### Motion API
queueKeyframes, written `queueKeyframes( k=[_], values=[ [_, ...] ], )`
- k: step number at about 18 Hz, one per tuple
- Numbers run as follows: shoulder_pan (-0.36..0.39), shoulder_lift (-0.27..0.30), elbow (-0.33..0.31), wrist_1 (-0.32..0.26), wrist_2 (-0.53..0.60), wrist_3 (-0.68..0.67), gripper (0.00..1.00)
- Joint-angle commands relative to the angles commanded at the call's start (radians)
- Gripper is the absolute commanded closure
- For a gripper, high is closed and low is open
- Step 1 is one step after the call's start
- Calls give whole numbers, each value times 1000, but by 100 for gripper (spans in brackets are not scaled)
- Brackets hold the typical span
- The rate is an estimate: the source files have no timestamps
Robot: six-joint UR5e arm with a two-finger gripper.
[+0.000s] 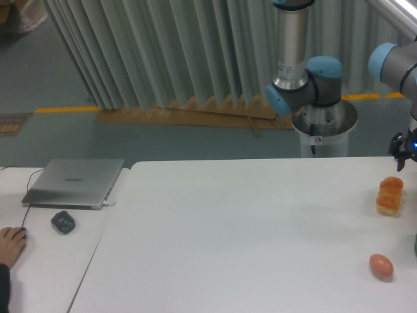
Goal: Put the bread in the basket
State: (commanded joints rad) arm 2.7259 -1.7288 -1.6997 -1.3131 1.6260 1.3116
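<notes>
The bread (390, 195) lies free on the white desk (247, 222) close to its right edge, and the gripper (403, 145) hangs above and slightly behind it at the frame's margin, apart from the loaf; so little of it shows that I cannot tell whether the jaws are apart or together. No basket is visible anywhere in this view, so the drop-off point presumably lies out of frame. The main risk from here is a poor approach: the loaf is lumpy and rounded, so jaws closing off-centre could squeeze it sideways and send it rolling towards the desk's edge, which looks close. A second risk is confusion with the smooth reddish egg-shaped object (381, 265) sitting nearer the camera, well apart from the bread; picking that would fail the task. A dark object (415, 244) barely peeks in at the right border, too cut off to identify. The desk is plain, matte and pale. On a second desk to the left rest a closed laptop (75, 182), a dark mouse (63, 222) and a person's hand (12, 243). Behind stand the arm's base (324, 124), pleated grey-green curtains (156, 52) and a floor with a yellow line (62, 109).
</notes>
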Motion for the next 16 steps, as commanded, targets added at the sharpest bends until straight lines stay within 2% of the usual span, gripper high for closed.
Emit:
queueKeyframes(
  k=[5,8,13,15,16],
  values=[
    [5,15,-24,-2,2,-11,0],
    [14,25,-47,-17,2,-83,0],
    [23,26,-52,-74,3,-91,0],
    [21,44,-63,-110,23,-91,0],
    [15,73,-90,-113,44,-89,0]
  ],
)
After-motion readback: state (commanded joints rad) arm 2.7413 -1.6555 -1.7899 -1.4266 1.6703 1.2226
